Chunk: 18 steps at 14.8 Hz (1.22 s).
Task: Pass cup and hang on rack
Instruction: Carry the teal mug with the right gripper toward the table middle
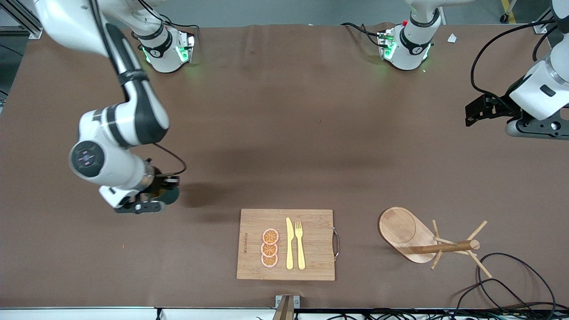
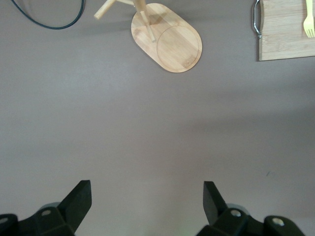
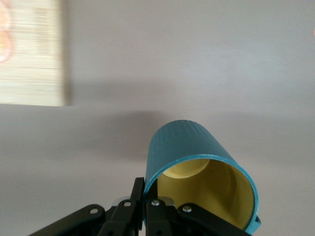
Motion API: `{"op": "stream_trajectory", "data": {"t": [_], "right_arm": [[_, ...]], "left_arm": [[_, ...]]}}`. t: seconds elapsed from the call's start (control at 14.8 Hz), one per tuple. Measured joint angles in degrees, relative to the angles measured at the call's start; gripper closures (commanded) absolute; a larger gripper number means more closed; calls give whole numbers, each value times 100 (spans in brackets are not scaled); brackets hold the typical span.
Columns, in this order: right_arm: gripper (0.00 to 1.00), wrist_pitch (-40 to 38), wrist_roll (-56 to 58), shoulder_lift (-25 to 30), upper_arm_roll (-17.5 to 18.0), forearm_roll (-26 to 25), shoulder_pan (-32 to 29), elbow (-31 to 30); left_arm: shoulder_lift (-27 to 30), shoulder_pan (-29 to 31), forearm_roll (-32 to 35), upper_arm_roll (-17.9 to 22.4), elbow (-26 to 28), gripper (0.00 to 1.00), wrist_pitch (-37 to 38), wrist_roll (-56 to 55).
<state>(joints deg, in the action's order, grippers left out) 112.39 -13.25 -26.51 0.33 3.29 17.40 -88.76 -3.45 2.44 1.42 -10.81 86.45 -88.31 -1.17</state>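
The cup (image 3: 197, 172) sits in the right gripper (image 3: 147, 204), well above the table (image 1: 284, 133) at the right arm's end, beside the cutting board (image 1: 286, 244). The jaws are clenched on the cup's rim, one finger inside the yellow wall and one outside. That is a thin pinch on a single wall, so the cup could swing or slip once the arm turns for the pass. A tilted cup would also leave its handle badly placed for the other arm.

The left gripper (image 2: 147, 201) hangs well apart, over bare table at the left arm's end, its jaws released and wide; that arm waits. The rack (image 1: 415, 238) stands near the front camera, toward the left arm's end, with a loose cable (image 1: 511, 284) beside its pegs that could snag a reaching arm.

The right wrist view shows the pinch on the rim and the yellow inside; the front view hides most of the cup under the arm. The front view alone shows both arms and how far the cup is from the rack. The left wrist view shows the rack's oval base from above.
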Motion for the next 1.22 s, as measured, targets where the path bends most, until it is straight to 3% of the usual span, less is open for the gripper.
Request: {"op": "stream_trajectory", "data": {"t": [0.2, 0.61, 1.02, 1.22], "right_arm": [[100, 4, -729, -194, 11, 2, 784, 423], [100, 384, -1567, -1538, 3, 299, 2020, 2093], [100, 1625, -1565, -2267, 247, 437, 2359, 2343], [99, 1761, -1597, -2556, 303, 440, 2523, 2509]], "left_arm": [[-9, -13, 0, -44, -22, 0, 0, 0], [-13, -81, 0, -49, -34, 0, 0, 0], [-45, -79, 0, -43, -39, 0, 0, 0], [-86, -79, 0, -33, -46, 0, 0, 0]]}}
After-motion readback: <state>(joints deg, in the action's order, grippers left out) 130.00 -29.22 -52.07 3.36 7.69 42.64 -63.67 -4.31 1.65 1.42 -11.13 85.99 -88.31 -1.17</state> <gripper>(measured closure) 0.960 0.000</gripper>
